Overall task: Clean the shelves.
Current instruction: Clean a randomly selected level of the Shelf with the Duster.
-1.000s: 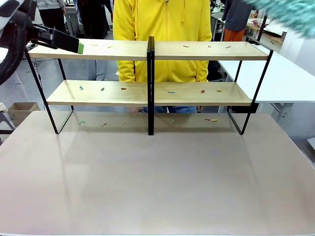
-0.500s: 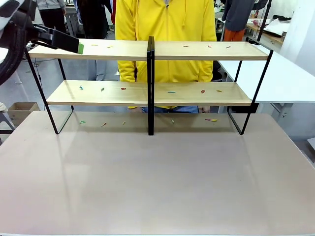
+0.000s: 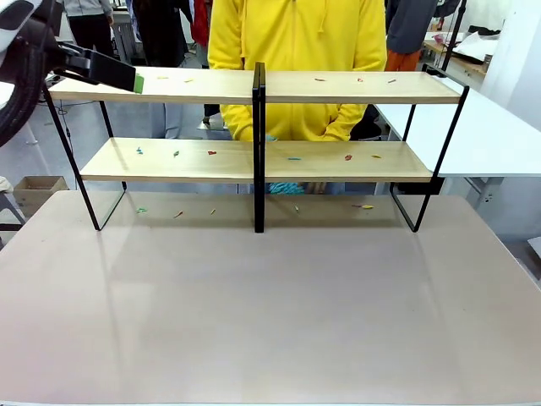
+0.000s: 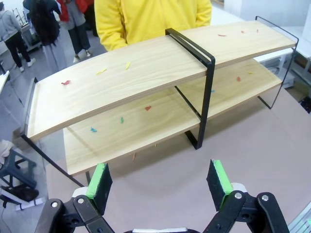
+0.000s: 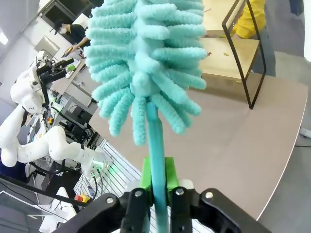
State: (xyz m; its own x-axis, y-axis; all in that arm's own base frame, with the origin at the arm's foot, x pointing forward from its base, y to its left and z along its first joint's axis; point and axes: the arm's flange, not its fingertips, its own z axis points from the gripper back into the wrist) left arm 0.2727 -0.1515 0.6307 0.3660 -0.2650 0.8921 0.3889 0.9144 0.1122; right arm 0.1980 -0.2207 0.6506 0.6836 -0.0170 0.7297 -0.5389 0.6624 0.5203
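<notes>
Left gripper [image 4: 160,175] hung with both green-padded fingers spread wide and nothing between them, by the top board's left end. Right gripper [image 5: 158,177] was clamped on the handle of one teal duster [image 5: 141,63]. The shelves [image 3: 186,159], two boards split by one black post, stood across the tabletop's [image 3: 270,313] far side, with small coloured scraps on both. One person in yellow [image 3: 296,34] behind them had shifted rightward within the second; the left gripper had not moved.

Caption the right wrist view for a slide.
Right gripper shut on a fluffy teal duster, the shelves and tabletop beyond.
</notes>
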